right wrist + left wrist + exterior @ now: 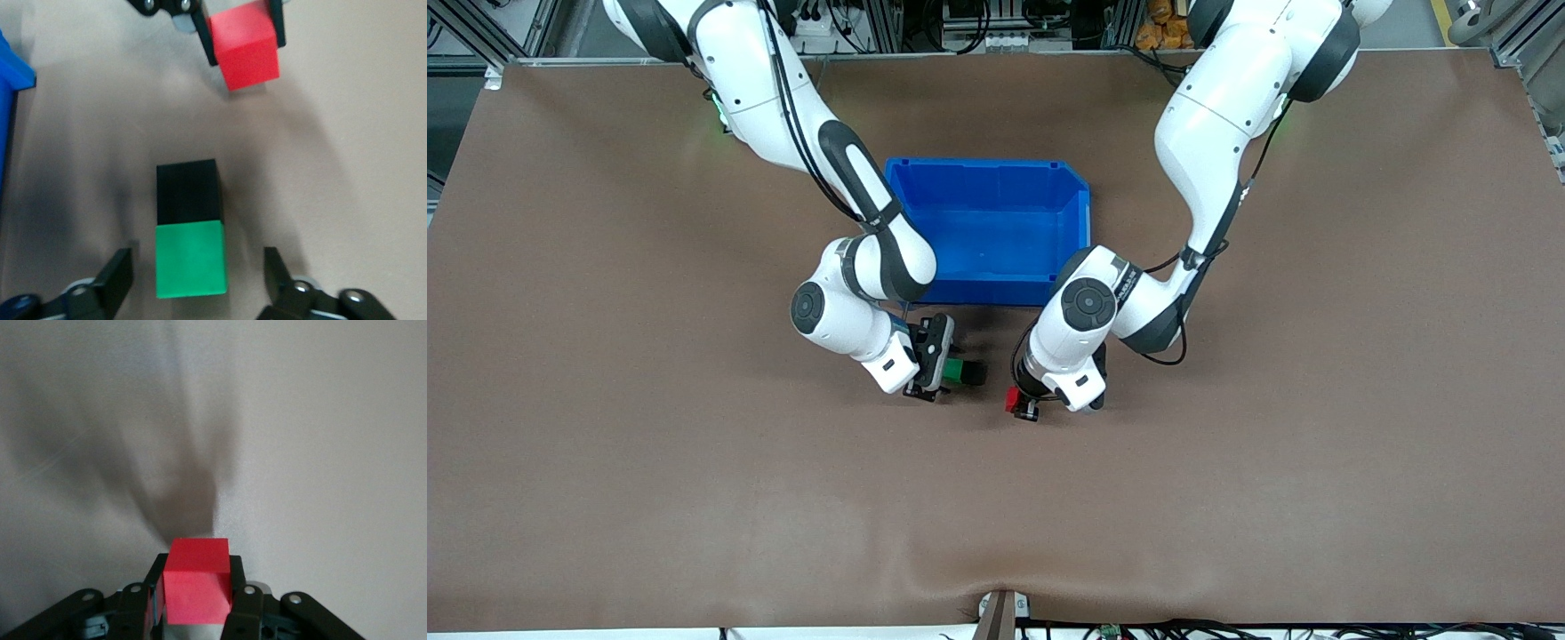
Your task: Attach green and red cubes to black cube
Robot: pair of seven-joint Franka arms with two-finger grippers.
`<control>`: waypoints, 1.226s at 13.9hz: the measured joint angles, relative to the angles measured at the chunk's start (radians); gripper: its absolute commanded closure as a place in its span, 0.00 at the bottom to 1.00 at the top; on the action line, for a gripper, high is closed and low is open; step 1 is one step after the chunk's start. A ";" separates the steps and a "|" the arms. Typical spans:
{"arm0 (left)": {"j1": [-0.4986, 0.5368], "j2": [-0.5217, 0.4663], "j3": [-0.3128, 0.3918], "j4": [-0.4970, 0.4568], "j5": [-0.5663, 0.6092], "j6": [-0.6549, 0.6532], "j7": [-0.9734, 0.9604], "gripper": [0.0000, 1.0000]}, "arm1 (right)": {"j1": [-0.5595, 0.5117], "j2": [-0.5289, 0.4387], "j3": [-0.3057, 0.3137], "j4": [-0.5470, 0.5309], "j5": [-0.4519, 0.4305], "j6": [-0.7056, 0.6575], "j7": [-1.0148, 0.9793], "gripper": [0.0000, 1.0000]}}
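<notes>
The green cube (956,372) and the black cube (975,373) sit joined side by side on the table, a little nearer the front camera than the blue bin. They also show in the right wrist view, green (190,259) and black (188,192). My right gripper (943,363) is open, its fingers (119,275) on either side of the green cube without touching it. My left gripper (1021,406) is shut on the red cube (1012,399) and holds it low over the table beside the black cube, with a gap between them. The red cube sits at the bottom of the left wrist view (197,580) and shows in the right wrist view (245,45).
The blue bin (987,166) stands on the brown table farther from the front camera than the cubes, with both arms' elbows next to its near wall. Its corner shows in the right wrist view (10,70).
</notes>
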 measured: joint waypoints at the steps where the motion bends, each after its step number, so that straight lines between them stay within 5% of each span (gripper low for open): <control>1: 0.000 0.000 0.000 0.000 0.000 0.000 -0.021 1.00 | 0.000 -0.005 -0.003 0.007 0.000 -0.002 0.000 0.00; 5: -0.012 0.003 -0.001 0.000 0.000 0.000 -0.092 1.00 | 0.000 -0.074 -0.037 -0.009 0.000 -0.053 0.003 0.00; 9: -0.046 0.016 -0.002 -0.002 0.000 0.000 -0.125 1.00 | -0.019 -0.163 -0.144 -0.059 -0.011 -0.200 0.003 0.00; 17: -0.077 0.029 -0.002 0.000 0.000 0.002 -0.133 1.00 | -0.293 -0.328 -0.170 -0.061 -0.325 -0.461 0.109 0.00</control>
